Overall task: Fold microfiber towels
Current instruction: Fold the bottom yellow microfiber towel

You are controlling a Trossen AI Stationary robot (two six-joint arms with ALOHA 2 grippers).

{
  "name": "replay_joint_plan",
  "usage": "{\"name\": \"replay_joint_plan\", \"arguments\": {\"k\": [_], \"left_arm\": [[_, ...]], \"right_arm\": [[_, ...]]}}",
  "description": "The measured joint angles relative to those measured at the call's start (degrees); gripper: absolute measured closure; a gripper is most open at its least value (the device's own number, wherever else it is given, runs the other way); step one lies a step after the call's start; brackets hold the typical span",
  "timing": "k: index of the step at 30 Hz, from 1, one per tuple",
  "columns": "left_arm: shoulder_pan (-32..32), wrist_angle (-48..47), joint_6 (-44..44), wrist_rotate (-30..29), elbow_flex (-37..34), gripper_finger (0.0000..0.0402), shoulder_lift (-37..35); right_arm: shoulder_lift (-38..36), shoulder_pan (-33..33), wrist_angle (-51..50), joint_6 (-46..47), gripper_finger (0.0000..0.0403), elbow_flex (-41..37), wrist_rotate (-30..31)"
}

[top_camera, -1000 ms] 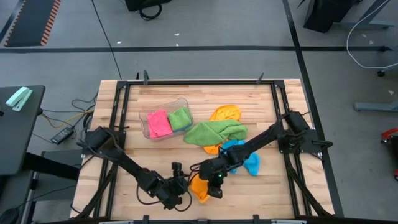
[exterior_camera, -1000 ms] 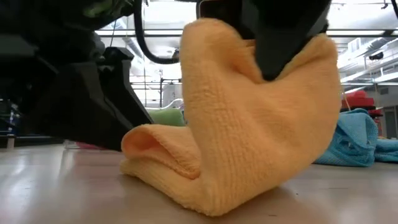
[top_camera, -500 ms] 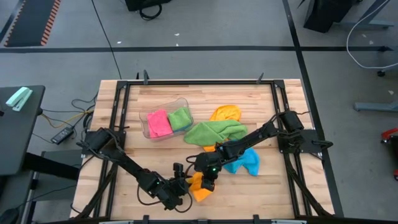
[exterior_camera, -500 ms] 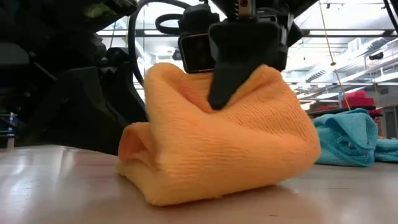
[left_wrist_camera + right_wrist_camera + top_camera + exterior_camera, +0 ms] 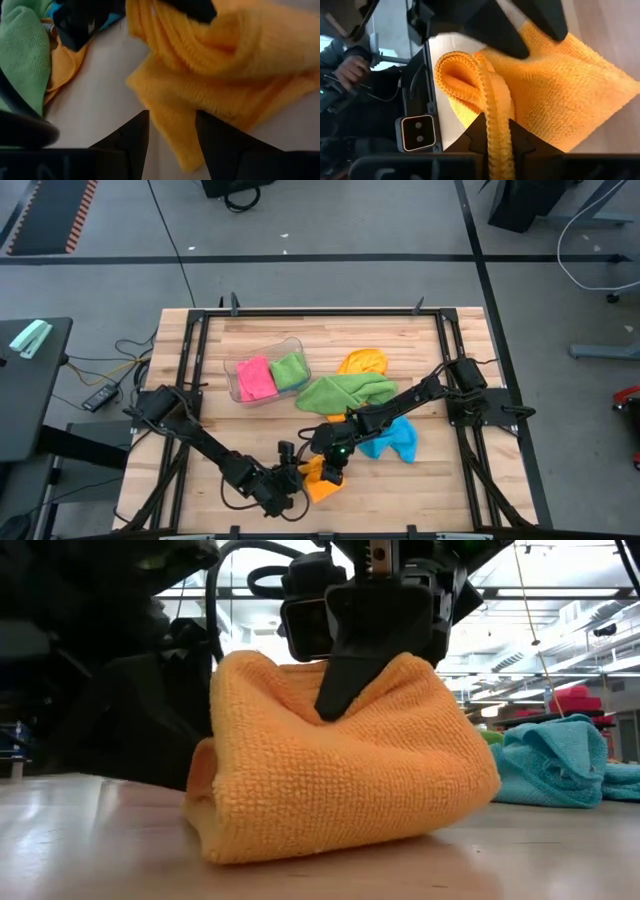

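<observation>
Orange microfiber towel point(image 5: 322, 481): near table edge, half-folded. Right gripper point(image 5: 331, 473) pinched narrow on its upper hem; left gripper point(image 5: 290, 485) just beside, fingers point(image 5: 131, 139) parted, straddling the lower edge without gripping.

Risk: the fold likely springs open on release, since the lower layer lies unpinned.

Change: a second ago the towel hung taller; now carried leftward and lower.

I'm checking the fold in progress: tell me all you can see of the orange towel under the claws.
The orange towel is soft looped microfiber, doubled over into a thick bundle on the wooden table near its front edge. The right claw pinches a folded edge from above. The left claw sits open beside it, fingers astride one corner.
</observation>
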Motion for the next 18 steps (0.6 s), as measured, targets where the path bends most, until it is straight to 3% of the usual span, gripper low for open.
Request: {"name": "replay_joint_plan", "arguments": {"k": [11, 18], "left_arm": [[-4.4, -5.2, -0.7, 0.3, 0.0, 0.0230, -6.9], [-5.9, 3.1, -3.7, 4.1, 0.1, 0.0230, -4.9]], "right_arm": [[0.0, 0.0, -0.7, -1.8, 0.0364, 0.0, 0.2], [0.0, 0.0, -0.7, -2.2, 0.0364, 0.0, 0.2]]}}
